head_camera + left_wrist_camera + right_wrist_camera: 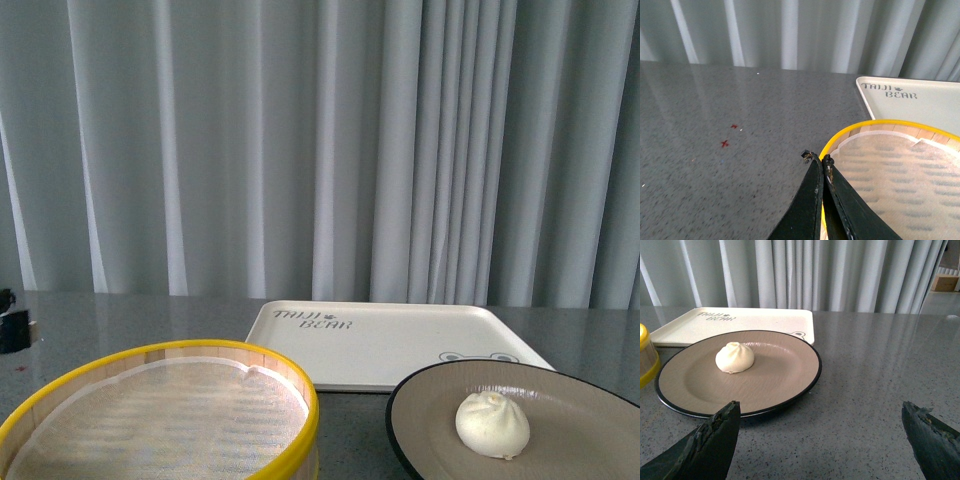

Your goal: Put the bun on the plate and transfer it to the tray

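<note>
Yellow-rimmed steamer basket (paper-lined), grey speckled table — two red marks, pale pleated curtain behind

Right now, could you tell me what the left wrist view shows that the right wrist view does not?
Only the left wrist view: the shut left gripper, two red marks on the table, and the steamer basket with its lined inside. Only the right wrist view: the bun sitting on the plate, framed by the open right gripper. Both: the TAIJI BEAR tray, the basket's yellow rim, the grey table and the curtain.
</note>
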You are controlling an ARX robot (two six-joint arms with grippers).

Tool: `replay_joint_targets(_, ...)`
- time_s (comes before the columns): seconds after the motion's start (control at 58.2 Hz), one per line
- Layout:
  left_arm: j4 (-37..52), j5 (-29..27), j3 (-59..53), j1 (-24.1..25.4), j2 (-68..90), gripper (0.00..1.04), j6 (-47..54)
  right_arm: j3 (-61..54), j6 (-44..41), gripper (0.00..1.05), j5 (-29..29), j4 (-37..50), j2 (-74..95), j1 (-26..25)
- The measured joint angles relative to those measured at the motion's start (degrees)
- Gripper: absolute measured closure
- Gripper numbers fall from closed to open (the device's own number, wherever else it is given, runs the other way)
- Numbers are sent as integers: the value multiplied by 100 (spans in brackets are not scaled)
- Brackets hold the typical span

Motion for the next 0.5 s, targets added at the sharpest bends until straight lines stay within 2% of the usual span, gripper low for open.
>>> replay_joint_targets(0.103, 4, 90, -437, 72, -387, 101, 0, 0, 0, 9, 0, 0, 0, 0)
replay_joint_targets(0.172, 2, 437, -682, 291, -649, 101, 4, 0, 0, 9, 0, 0, 0, 0)
replay_joint_targets(0.292, -87, 435, -984, 452, -1075, 101, 2, 0, 0, 9, 0, 0, 0, 0)
replay_joint_targets(0.498, -487, 470, -1429, 452, -1904, 101, 4, 0, 0, 9, 0, 0, 0, 0)
